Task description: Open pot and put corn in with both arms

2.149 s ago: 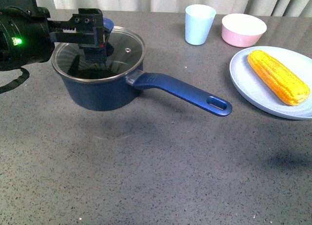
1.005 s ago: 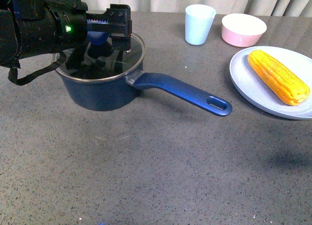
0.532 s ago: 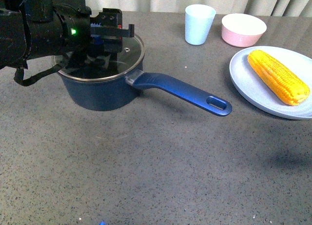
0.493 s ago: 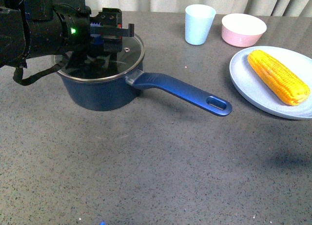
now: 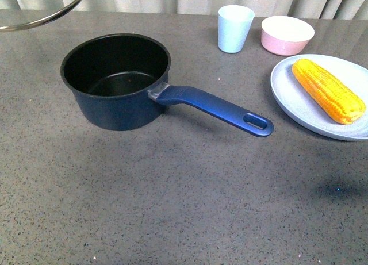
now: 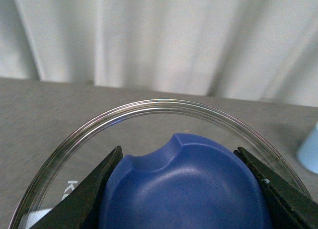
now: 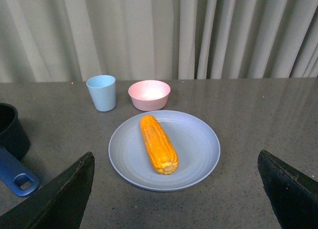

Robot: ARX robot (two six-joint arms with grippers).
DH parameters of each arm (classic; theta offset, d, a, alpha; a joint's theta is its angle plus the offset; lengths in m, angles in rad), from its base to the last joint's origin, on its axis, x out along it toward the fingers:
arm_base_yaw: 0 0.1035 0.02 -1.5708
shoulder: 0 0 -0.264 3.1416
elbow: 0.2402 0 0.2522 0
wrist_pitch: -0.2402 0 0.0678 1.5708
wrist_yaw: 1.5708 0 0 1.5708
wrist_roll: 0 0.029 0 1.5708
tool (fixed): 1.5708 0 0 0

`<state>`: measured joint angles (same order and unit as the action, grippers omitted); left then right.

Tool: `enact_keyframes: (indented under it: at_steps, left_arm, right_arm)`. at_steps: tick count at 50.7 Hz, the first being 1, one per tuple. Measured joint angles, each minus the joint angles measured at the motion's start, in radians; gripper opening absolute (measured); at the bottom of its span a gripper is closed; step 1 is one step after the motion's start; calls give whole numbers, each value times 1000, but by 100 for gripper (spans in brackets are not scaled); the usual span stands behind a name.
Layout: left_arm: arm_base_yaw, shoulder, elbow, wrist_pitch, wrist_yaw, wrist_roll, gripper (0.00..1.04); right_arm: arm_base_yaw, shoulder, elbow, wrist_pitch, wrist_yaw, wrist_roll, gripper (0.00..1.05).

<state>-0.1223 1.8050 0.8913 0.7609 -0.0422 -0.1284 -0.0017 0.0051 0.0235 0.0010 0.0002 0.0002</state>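
The left claw gripped the lid knob up left of the pot, so the wide-open right claw probably needed to straddle the corn mid-cob.

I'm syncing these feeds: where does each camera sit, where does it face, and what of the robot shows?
Front: on the robot's body, facing forward at the open pot and corn; no arm, only part of the lid.
Left wrist: on the left arm, facing a curtain past the left gripper, shut on the lid's knob.
Right wrist: on the right arm, facing the corn past the open right gripper.
Front and right wrist share corn, plate, blue cup, pink bowl.
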Motion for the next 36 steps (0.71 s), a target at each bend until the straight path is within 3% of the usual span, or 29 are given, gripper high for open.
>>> enact_keyframes:
  at_steps: [9, 15, 36]
  left_arm:
    - [170, 85, -63, 63, -4, 5, 59]
    - [235, 164, -75, 117, -8, 3, 59]
    - [222, 323, -158, 309, -24, -23, 59]
  right_arm:
    - [0, 0, 0, 0, 0, 0, 96]
    - [0, 0, 0, 0, 0, 0, 96]
    - [0, 0, 0, 0, 0, 0, 96]
